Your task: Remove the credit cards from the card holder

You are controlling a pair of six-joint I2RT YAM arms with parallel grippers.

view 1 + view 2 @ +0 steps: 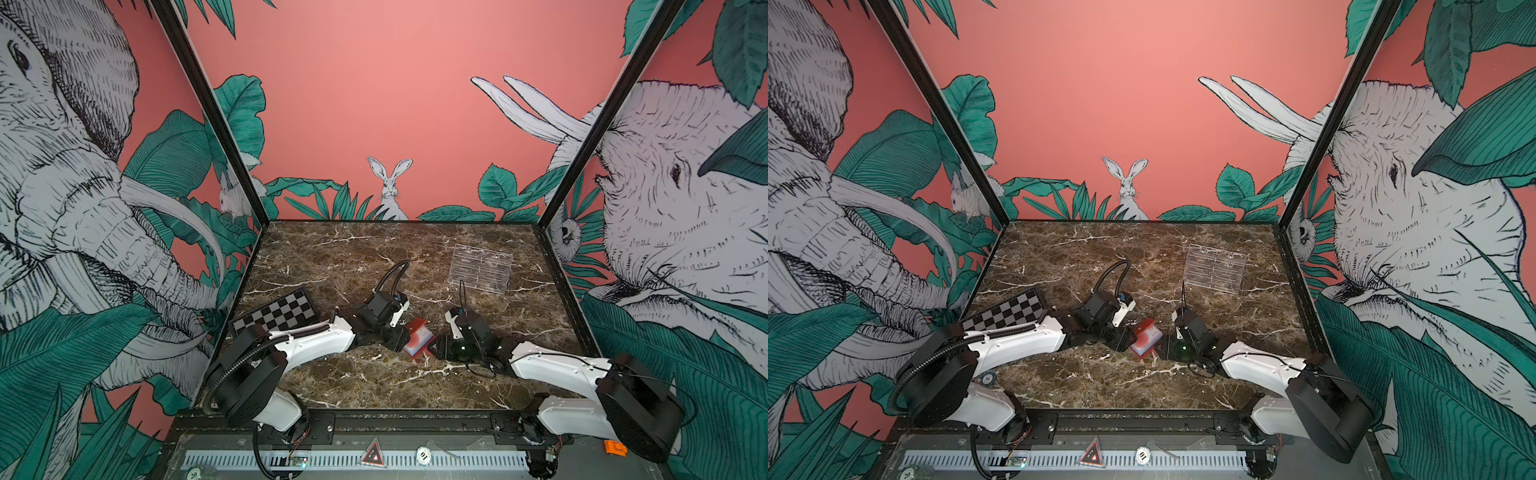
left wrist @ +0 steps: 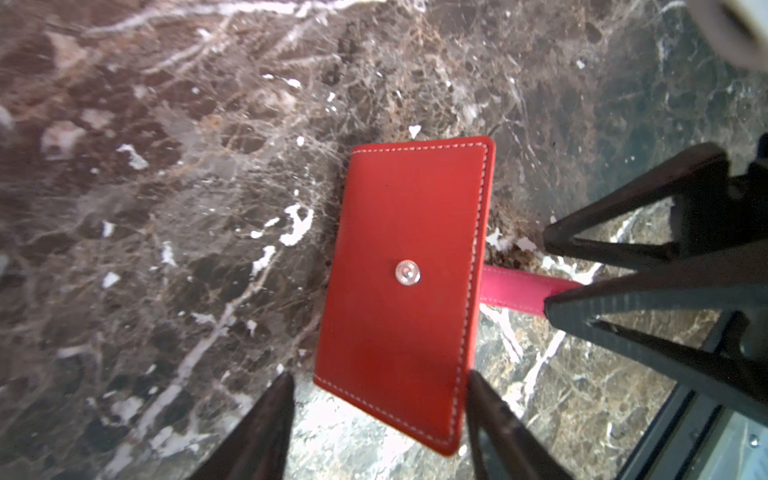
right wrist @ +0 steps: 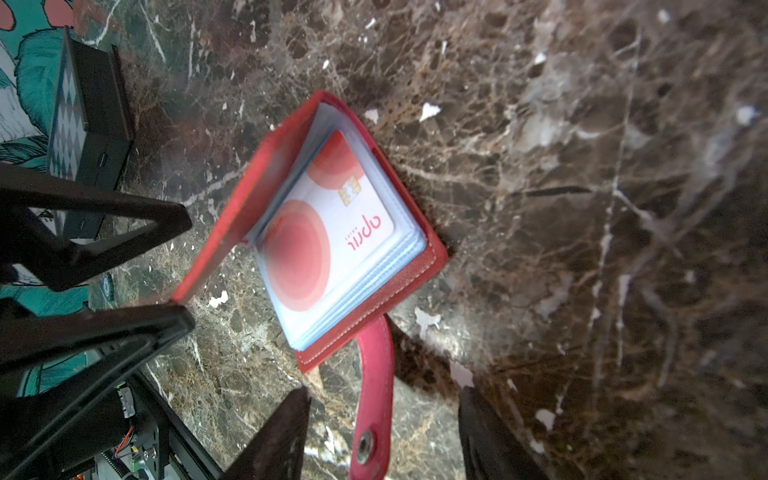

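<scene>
**Holder half open at mid-bench, both hands apart around it**

On the marble bench (image 1: 374,257), a chequered board (image 1: 278,311) sits at the left and a clear stand (image 1: 480,268) at the back right, both well apart from the work. The red holder (image 2: 399,216) lies between the two arms with its top cover tilted up. The left hand (image 2: 380,376) straddles that cover's free edge, fingers apart, not clamped. The right hand (image 3: 385,390), fingers also spread, straddles the loose tab (image 3: 376,365) without gripping it. One white card (image 3: 332,232) with red circles lies topmost in the clear sleeves (image 3: 411,245); other cards cannot be made out. The holder looks light and floppy and would likely slide on polished stone, so pin it by cover or tab. The card looks thin, stiff and slick, best pinched at whichever edge shows at the sleeve's mouth.
</scene>
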